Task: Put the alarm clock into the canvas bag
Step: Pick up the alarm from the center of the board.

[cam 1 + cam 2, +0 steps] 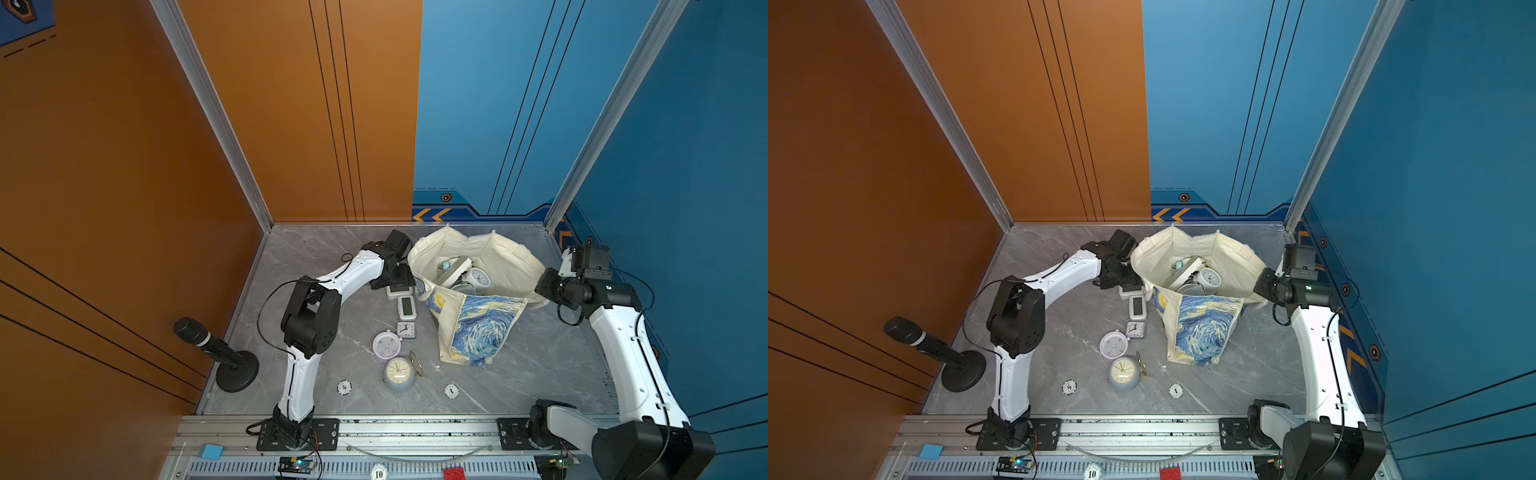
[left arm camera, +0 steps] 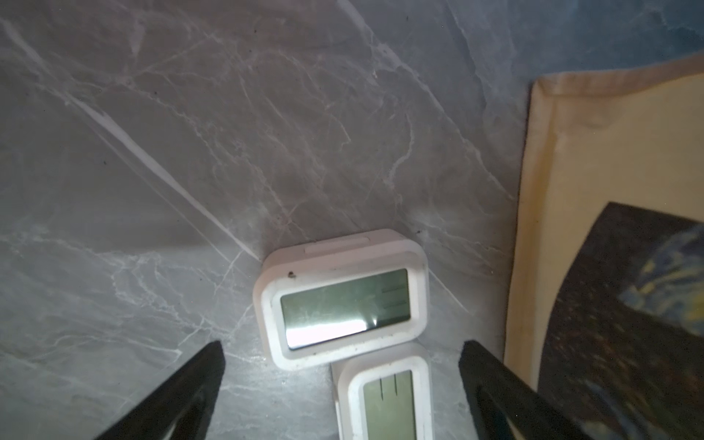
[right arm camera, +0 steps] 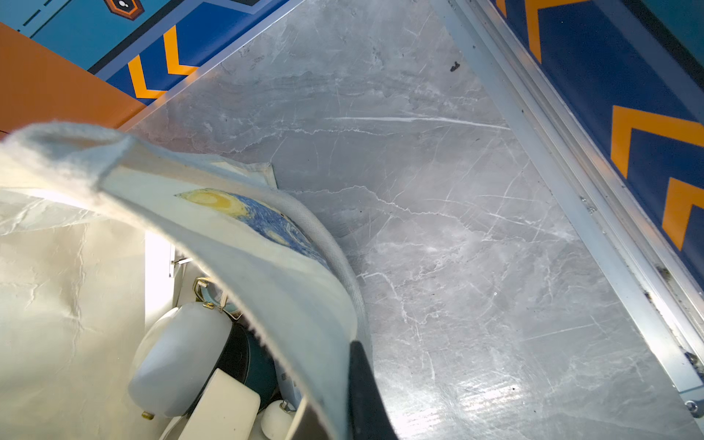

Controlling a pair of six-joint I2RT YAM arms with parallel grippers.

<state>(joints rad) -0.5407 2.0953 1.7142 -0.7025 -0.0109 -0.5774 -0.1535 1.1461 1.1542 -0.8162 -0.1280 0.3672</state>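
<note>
**Left fingers wide over a digital alarm clock, right fingers closed on the bag's rim**

At the far left in both top views we see a black microphone (image 1: 212,353) on a round stand, by the left edge of the grey marble bench (image 1: 316,257). Next comes the left arm, bent toward the far side of the bench. The left fingers (image 1: 398,281) are spread wide over a white digital alarm clock (image 2: 341,301) and hold nothing. In the left wrist view the alarm clock lies face up on the bench between the two black fingers, and neither touches it. A second digital clock (image 2: 384,396) butts against it on the side toward the front of the bench.

Nearer the front lie a small square clock (image 1: 406,329), a lilac round clock (image 1: 386,345) and a cream-faced round clock (image 1: 398,372). All three are well apart from the fingers. A poker chip (image 1: 344,387) lies to the left of them and another chip (image 1: 451,390) to the right.

Just right of the alarm clock stands the canvas bag (image 1: 473,328), its mouth open upward and its starry print facing the front. Inside we make out a white twin-bell clock (image 1: 480,277) among other pieces we cannot tell apart.

At the far right, the right fingers (image 1: 542,286) are closed on the bag's right rim and hold that corner up. In the right wrist view we see one black finger pressed against the cream fabric edge.
</note>
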